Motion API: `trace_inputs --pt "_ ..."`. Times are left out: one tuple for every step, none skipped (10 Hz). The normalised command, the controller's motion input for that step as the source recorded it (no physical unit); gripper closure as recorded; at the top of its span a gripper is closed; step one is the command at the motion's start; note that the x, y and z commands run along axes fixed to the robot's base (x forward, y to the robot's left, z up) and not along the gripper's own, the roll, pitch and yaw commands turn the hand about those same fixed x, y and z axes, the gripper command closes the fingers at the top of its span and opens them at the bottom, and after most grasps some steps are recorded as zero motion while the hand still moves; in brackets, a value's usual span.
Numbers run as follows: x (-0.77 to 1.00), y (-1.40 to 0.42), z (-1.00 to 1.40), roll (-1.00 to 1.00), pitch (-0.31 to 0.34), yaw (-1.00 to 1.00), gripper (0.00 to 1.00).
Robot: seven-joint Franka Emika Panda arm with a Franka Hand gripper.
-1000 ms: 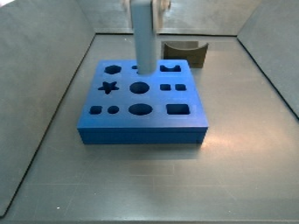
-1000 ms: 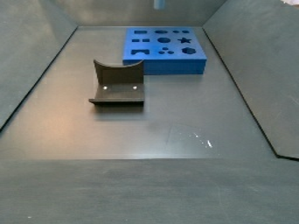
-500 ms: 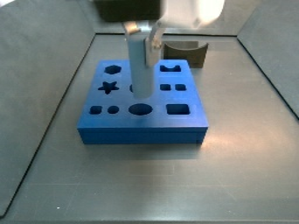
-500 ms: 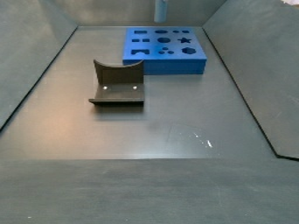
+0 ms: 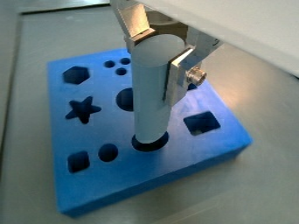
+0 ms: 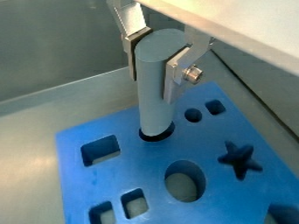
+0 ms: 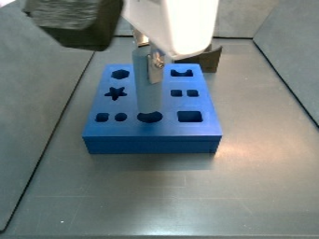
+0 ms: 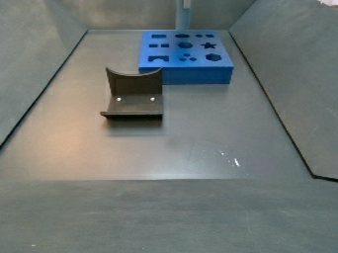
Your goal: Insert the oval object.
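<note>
white-bodied gripper (image 5: pixel 160 54) above the blue block, flat silver fingers (image 5: pixel 184 68), one small screw

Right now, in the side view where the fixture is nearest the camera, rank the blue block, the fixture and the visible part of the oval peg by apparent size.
1. Blue block, though it sits farther back.
2. Fixture, somewhat smaller, and nearer the camera, so true size is unsure.
3. Oval peg, only a thin sliver at the frame's top edge; the gripper holding it is mostly out of this view.

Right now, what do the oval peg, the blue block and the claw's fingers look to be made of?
Oval object: smooth pale grey-white, soft sheen, likely plastic. Blue block: matte, uniform blue with crisp-cut holes, plastic or dense foam; can't tell. Fingers of the claw, clamped on the peg over the block: flat bright silver plates, apparently metal.
</note>
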Motion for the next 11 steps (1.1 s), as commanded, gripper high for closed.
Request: trace_inputs --pt "0.0 -0.02 -0.15 0.08 0.0 -1.0 1.0" --pt "0.0 -0.02 -0.16 0.07 0.0 -1.0 1.0" --pt "0.0 -0.05 -0.26 0.03 0.0 -1.0 1.0" --pt "0.0 -0.06 -0.28 0.02 0.0 -1.0 1.0" --pt "0.14 -0.13 -0.22 0.0 0.0 -0.86 1.0" --pt "0.16 -0.07 -0.16 0.07 0.001 -0.46 1.0" --pt "0.02 0.0 -0.19 0.04 0.013 -0.04 1.0" --pt "0.05 0.0 -0.3 0.05 0.001 -0.12 1.0" --pt "0.0 0.0 -0.35 0.04 0.0 -0.15 1.0" --pt "-0.02 0.0 -0.43 0.04 -0.001 -0.16 1.0" --pt "0.0 0.0 -0.45 0.0 -0.036 -0.16 1.0"
